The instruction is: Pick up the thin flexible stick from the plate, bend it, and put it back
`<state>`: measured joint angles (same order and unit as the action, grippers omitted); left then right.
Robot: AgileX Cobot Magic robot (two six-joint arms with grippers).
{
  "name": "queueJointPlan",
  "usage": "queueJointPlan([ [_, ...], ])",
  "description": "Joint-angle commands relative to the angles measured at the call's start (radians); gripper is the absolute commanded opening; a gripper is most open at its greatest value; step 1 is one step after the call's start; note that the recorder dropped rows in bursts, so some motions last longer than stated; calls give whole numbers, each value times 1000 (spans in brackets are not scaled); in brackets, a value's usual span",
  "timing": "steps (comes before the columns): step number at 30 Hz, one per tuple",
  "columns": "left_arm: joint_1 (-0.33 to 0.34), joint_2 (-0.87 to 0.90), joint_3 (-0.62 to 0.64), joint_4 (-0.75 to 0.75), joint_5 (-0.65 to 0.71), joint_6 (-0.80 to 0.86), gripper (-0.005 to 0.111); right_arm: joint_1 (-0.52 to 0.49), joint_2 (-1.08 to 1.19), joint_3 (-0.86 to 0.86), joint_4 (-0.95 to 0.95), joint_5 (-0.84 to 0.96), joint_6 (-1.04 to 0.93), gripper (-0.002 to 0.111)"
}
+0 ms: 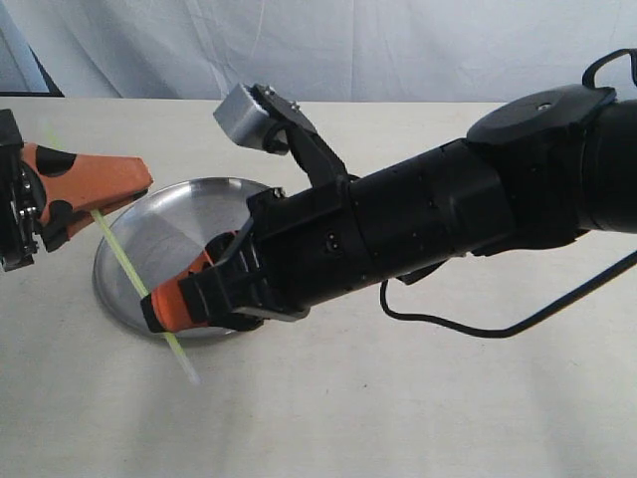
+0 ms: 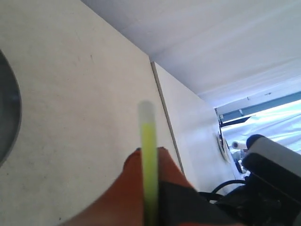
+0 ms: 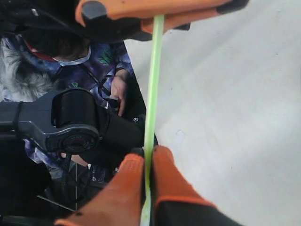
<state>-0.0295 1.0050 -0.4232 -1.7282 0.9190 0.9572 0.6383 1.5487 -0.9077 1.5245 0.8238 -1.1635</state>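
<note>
Skinny translucent yellow-green stick [image 1: 123, 258], pretty straight, pinched tight by left claw [image 1: 117, 194] and right claw [image 1: 159, 303], over shiny round steel plate [image 1: 194, 204] on matte beige worktop [image 1: 398, 418].

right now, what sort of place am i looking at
Probably a robotics lab bench: a plain beige table, a white cloth backdrop behind it, and a masked person close by the robot arm.
</note>
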Motion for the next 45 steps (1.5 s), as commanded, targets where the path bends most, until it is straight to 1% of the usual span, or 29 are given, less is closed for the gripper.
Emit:
queueJointPlan([
  [1,-3,3,4,-16,7,96,0,3,-8,5,6,21,-4,-1],
  [6,-3,3,4,-16,1,125,0,3,-8,5,6,-65,-4,0],
  [7,-3,3,4,-16,1,125,0,3,-8,5,6,-83,-4,2],
  [10,-3,3,4,-16,-3,125,0,3,-8,5,6,-142,-4,19],
  [14,-3,3,4,-16,-3,125,0,3,-8,5,6,-194,-4,49],
  [15,-3,3,4,-16,-3,125,0,3,-8,5,6,-203,-4,53],
  [16,-3,3,4,-16,-3,125,0,3,-8,5,6,-204,-4,55],
  [21,-13,11,4,-16,-24,125,0,3,-8,5,40,-181,-4,52],
  [26,-82,49,1,-16,-48,125,0,3,7,5,51,-151,-4,51],
  [29,-120,59,-1,-16,-82,125,0,3,35,5,40,-96,-4,51],
  [32,-120,59,-30,-16,-75,125,0,3,62,5,-38,-94,20,51],
  [34,-120,59,-68,-16,-75,125,0,3,73,5,-32,-59,24,49],
  [36,-120,59,-89,-16,-75,127,0,3,75,5,-11,-29,22,30],
  [37,-120,59,-91,-16,-75,133,0,3,75,5,14,-27,19,11],
  [38,-120,59,-91,-16,-75,167,0,3,75,5,50,-6,17,0],
  [39,-120,59,-91,-16,-80,193,0,3,75,5,83,31,8,0],
  [41,-125,59,-91,19,-129,242,0,3,71,5,147,162,-13,0],
  [43,-143,59,-91,25,-152,314,0,3,61,5,166,273,-14,0],
  [45,-160,59,-91,25,-150,365,0,3,51,5,152,282,-14,0],
])
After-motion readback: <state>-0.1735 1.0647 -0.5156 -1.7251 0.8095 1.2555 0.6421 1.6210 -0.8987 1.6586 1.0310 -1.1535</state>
